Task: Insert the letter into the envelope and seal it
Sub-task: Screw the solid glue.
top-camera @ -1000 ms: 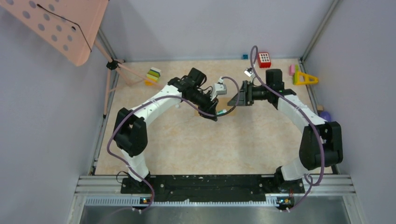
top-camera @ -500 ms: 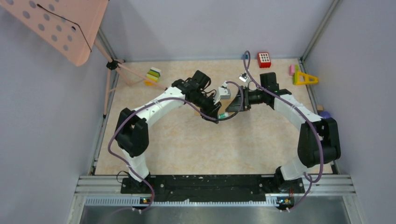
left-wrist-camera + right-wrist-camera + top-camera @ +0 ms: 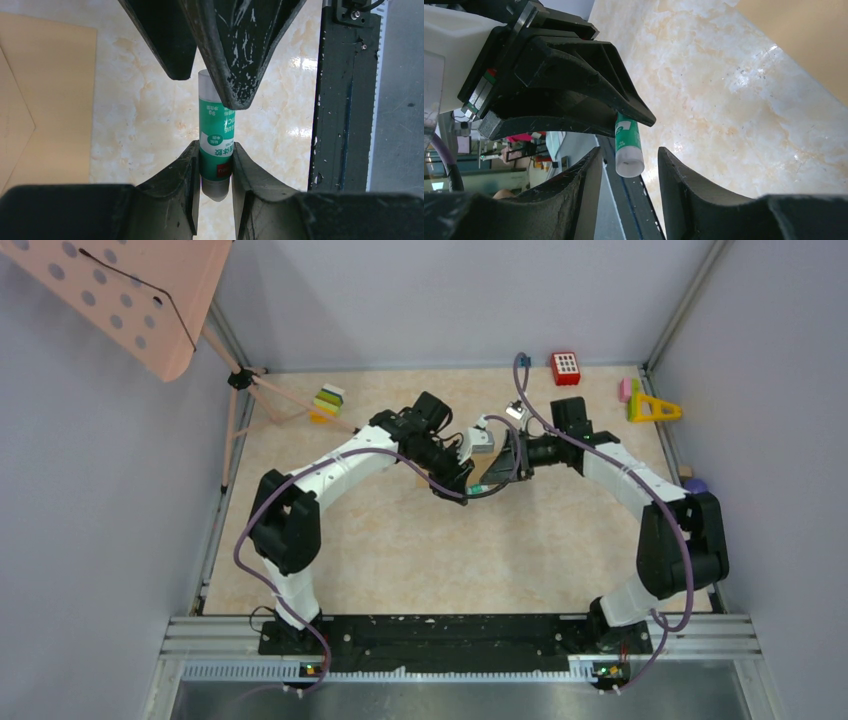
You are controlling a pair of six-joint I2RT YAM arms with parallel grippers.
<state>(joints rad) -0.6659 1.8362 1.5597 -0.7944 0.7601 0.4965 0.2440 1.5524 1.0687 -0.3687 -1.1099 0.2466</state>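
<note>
My left gripper (image 3: 215,150) is shut on a green glue stick (image 3: 216,127), held by its lower end above the table. My right gripper (image 3: 630,152) is open, one finger on each side of the stick's white cap (image 3: 630,162) with a gap both sides; its fingers (image 3: 235,50) show at the top of the left wrist view. In the top view the two grippers meet at mid-table (image 3: 492,472). The tan envelope (image 3: 45,100) lies flat with its pointed flap visible, left of the stick; a tan corner also shows in the right wrist view (image 3: 804,40). No letter shows.
A pink music stand (image 3: 130,300) on tripod legs stands at the back left. Coloured blocks (image 3: 328,400), a red block (image 3: 565,367), a yellow triangle (image 3: 652,408) and a purple object (image 3: 697,485) lie along the back and right edges. The black base rail (image 3: 345,100) runs along the near edge.
My right gripper has moved slightly closer to the left gripper and now straddles the glue stick's cap. The left gripper has barely moved, still holding the stick.
</note>
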